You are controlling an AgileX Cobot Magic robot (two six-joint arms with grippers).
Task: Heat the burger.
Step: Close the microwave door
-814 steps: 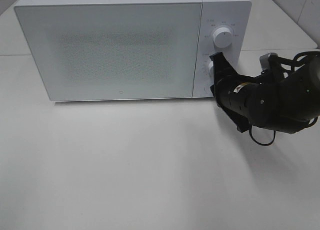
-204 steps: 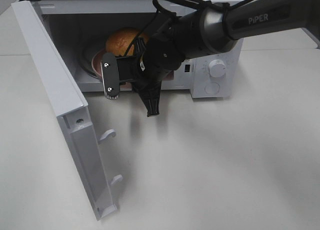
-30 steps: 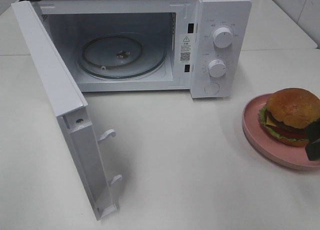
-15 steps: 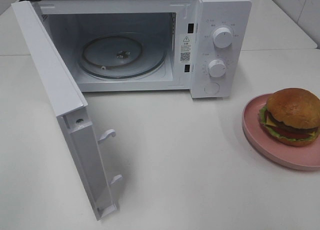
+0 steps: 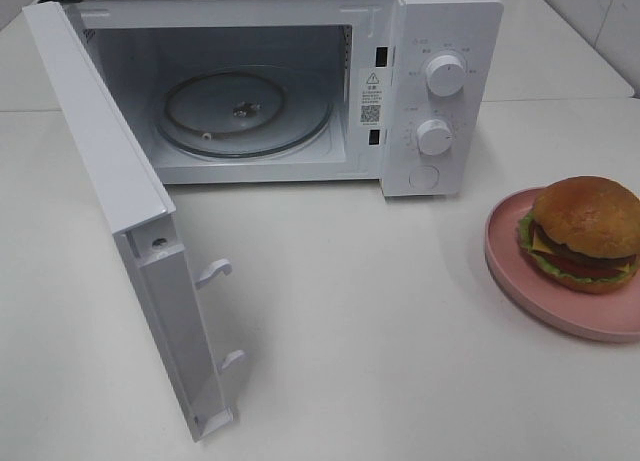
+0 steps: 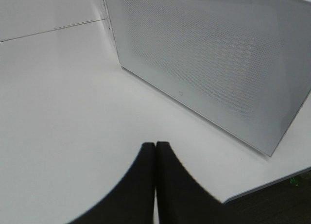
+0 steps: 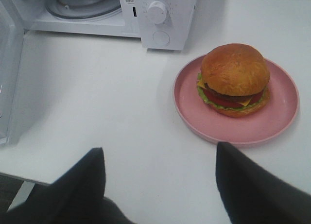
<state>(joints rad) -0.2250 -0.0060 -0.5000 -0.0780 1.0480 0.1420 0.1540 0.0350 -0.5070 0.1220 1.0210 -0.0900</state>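
The burger (image 5: 585, 231), with a golden bun, lettuce, cheese and tomato, sits on a pink plate (image 5: 512, 281) on the table to the right of the white microwave (image 5: 445, 21). The wrist view also shows the burger (image 7: 234, 78) on its plate (image 7: 274, 122), a short way in front of my right gripper (image 7: 160, 185). That gripper is open, its fingers spread wide with nothing between them. My left gripper (image 6: 155, 180) is shut and empty, low over the table beside the outer face of the microwave door (image 6: 209, 63). Neither gripper shows in the exterior view.
The microwave door (image 5: 110, 171) stands swung wide open toward the front left. Inside, the glass turntable (image 5: 245, 116) is bare. Two knobs (image 5: 444, 73) sit on the right control panel. The table's front edge (image 6: 272, 187) runs near the left gripper.
A second ago a dark gripper tip showed at the right edge beside the plate; it has withdrawn out of the exterior view. The burger and plate stay put.
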